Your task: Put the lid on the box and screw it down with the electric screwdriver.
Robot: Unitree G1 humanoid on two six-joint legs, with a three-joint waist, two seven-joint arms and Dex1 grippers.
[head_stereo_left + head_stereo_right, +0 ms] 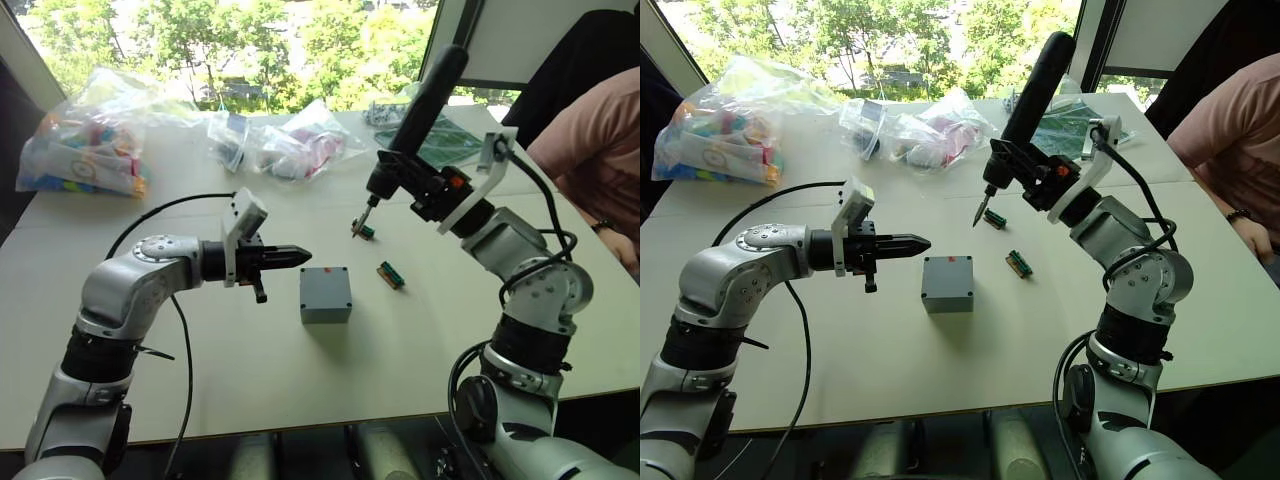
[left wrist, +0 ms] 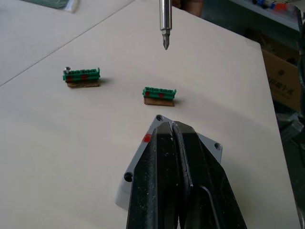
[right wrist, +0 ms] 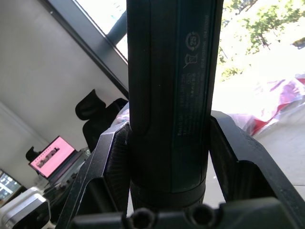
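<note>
Right gripper [image 1: 1032, 178], clamped on the near-upright electric screwdriver [image 1: 1032, 95], holds its bit up-right of the box [image 1: 947, 283] at frame centre.

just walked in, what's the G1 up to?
The right pincer holds the electric screwdriver tilted, its bit in the air above the table, near two small green connector blocks. The left pincer is shut and empty, pointing at the grey box, just short of it. The lid appears to be on the box already. A person sits at the table's far right.
</note>
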